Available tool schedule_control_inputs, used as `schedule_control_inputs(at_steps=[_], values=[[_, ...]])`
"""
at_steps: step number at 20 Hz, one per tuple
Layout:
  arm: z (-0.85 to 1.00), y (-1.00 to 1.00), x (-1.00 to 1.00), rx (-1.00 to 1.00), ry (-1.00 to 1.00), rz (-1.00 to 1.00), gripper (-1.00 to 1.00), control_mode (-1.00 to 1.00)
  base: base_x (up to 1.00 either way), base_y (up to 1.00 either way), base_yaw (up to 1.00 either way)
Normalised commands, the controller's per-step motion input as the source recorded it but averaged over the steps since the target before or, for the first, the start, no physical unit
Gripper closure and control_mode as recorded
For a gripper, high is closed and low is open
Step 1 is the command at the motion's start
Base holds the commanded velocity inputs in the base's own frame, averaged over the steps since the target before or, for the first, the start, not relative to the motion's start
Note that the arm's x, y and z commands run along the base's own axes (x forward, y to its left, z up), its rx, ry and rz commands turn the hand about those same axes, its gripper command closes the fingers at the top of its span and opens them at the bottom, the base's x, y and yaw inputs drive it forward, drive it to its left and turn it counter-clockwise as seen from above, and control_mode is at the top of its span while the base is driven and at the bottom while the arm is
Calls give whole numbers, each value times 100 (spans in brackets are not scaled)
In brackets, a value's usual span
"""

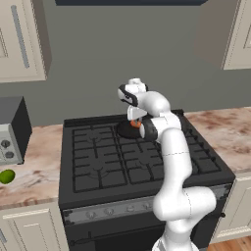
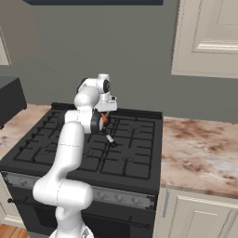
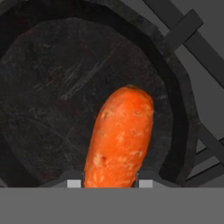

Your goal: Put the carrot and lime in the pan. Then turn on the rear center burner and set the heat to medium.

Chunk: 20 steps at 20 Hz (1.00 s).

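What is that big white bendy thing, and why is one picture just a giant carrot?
The white bendy thing is a robot arm standing in front of a stove in a pretend, computer-drawn kitchen. Two pictures come from cameras behind the arm, one on its left side and one on its right. The third comes from a tiny camera on the robot's hand, so everything there looks huge. At the end of the arm is the gripper, like two fingers. It is pinching the carrot right above the pan, a round black frying pan at the back of the stove. The little green ball on the counter to the left is the lime, waiting beside a grey box.
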Motion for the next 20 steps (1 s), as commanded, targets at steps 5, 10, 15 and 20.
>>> schedule_control_inputs(at_steps=[5,10,15,20], values=[[0,0,0,0,0,0,-100,-100,0,0,0],[0,0,0,0,0,0,-100,-100,0,0,0],[0,0,0,0,0,0,-100,-100,0,0,0],[42,0,-31,0,-6,1,-100,-100,0,0,0]])
